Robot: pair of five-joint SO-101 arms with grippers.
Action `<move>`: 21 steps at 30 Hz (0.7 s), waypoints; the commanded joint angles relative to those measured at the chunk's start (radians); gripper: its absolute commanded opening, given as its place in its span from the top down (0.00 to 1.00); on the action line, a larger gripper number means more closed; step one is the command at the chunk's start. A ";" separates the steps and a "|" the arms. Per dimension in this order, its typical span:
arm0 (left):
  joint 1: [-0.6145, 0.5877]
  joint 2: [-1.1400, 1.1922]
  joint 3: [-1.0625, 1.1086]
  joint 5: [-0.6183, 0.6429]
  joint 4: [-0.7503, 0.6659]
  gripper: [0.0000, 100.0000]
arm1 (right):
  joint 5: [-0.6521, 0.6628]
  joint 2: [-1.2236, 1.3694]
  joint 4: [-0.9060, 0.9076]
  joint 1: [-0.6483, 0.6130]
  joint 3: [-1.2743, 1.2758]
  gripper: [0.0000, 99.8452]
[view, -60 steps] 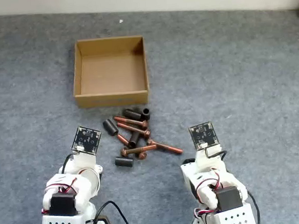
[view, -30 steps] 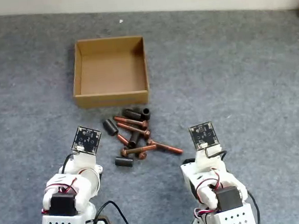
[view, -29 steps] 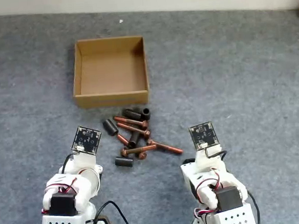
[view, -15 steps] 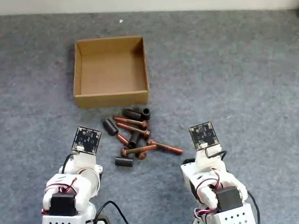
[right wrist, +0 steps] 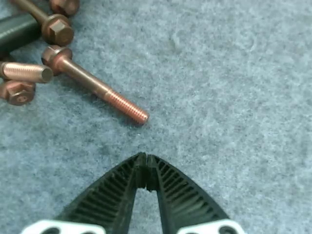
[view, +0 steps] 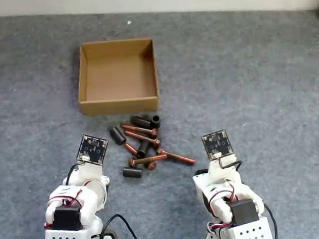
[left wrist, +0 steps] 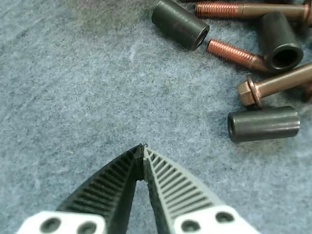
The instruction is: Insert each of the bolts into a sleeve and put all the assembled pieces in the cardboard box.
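**While both grippers sit clenched and empty, bolts and sleeves lie loose beside the box**

Where the grey carpet (view: pixel 256 91) runs up to the front wall of the cardboard box (view: pixel 119 106), the parts sit in 1 mixed cluster. It is just short of that wall and between the 2 arms. The box is upright with its top open, and all parts are outside it on the carpet.

High view count: about 5 copper-coloured bolts (view: pixel 139 129) and about 5 black sleeves (view: pixel 117 135). The overlap in the pile makes the count approximate. Most pieces lie on their sides, several touching or crossing. 1 upright sleeve (view: pixel 156 120), at the box end of the pile, seems to stand on end with its bore facing up.

Left gripper (left wrist: pixel 144 151): fingers pressed together tip to tip, nothing between them. It sits low over bare carpet, apart from the pile. The nearest part is a side-lying sleeve (left wrist: pixel 263 124). Just beside that sleeve is the hex head of a flanged bolt (left wrist: pixel 278 85).

Right gripper (right wrist: pixel 146 161): fingers likewise clenched tip to tip and grasping nothing, over bare carpet. A long bolt (right wrist: pixel 92 83) lies near. Its threaded end points toward the fingertips but stays clear of them, and its head lies back among other bolt heads.

In the high view the left arm (view: pixel 90 151) flanks the cluster on one side and the right arm (view: pixel 217 145) on the other.
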 commanded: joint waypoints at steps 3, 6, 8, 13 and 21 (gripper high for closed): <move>-0.004 -0.007 0.019 -0.009 0.002 0.99 | -0.006 0.004 0.007 0.007 0.140 0.99; -0.028 -0.008 -0.013 -0.011 -0.005 0.99 | -0.003 0.004 0.016 0.016 0.140 0.99; -0.085 -0.008 -0.045 -0.011 -0.005 0.99 | -0.003 0.004 0.021 0.039 0.140 0.99; -0.166 -0.008 -0.070 -0.011 -0.086 0.99 | 0.003 0.002 -0.056 0.200 0.076 0.99; -0.193 -0.008 -0.068 -0.060 -0.126 0.99 | 0.325 0.004 -0.206 0.289 0.041 0.99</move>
